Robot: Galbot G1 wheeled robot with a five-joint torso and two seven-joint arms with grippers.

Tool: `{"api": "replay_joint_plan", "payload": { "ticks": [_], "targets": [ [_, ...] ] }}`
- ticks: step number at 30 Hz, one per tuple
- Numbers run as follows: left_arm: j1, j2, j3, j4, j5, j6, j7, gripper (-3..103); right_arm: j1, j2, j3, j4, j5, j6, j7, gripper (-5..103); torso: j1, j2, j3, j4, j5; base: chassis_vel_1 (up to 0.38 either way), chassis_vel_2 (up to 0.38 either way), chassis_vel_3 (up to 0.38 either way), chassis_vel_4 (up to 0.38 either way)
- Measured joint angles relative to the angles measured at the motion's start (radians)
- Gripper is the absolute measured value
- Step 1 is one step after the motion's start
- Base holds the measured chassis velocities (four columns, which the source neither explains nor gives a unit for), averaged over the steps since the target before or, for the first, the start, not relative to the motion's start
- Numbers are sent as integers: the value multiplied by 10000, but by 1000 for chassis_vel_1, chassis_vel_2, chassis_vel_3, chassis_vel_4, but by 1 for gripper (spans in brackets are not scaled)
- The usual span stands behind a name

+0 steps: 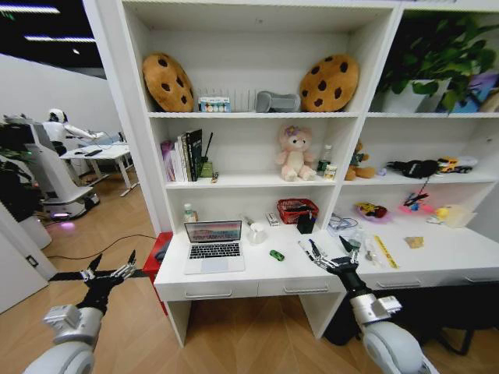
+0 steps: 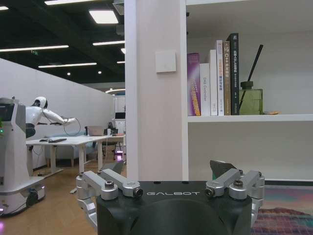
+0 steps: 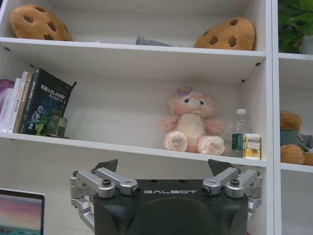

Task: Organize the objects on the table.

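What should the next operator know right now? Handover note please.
Left claw: open, holding nothing, out in the air left of the long white desk, off its left edge.
Right claw: open, holding nothing, above the desk's front edge near the black-capped white marker pens.
On the desk: open silver laptop at the left, tiny green toy car just right of it, white mug behind them, black pen cup farther right by the red basket.
Done: nothing gripped or visibly sorted yet.
Left: everything, pens and car still loose.
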Motion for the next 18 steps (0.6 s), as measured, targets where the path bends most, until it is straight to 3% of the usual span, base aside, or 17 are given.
{"api": "replay_joint_plan", "payload": {
  "ticks": [8, 18],
  "targets": [
    [25, -38, 3, 4, 21, -13, -3, 102, -9, 70, -42, 31, -177, -37, 19, 100, -4, 3, -2, 1, -2, -199, 204, 208, -219],
    [-2, -40, 16, 23, 25, -19, -35, 98, -9, 109, -58, -3, -316, -45, 189, 100, -4, 3, -1, 2, 0, -208, 203, 215, -209]
  ]
}}
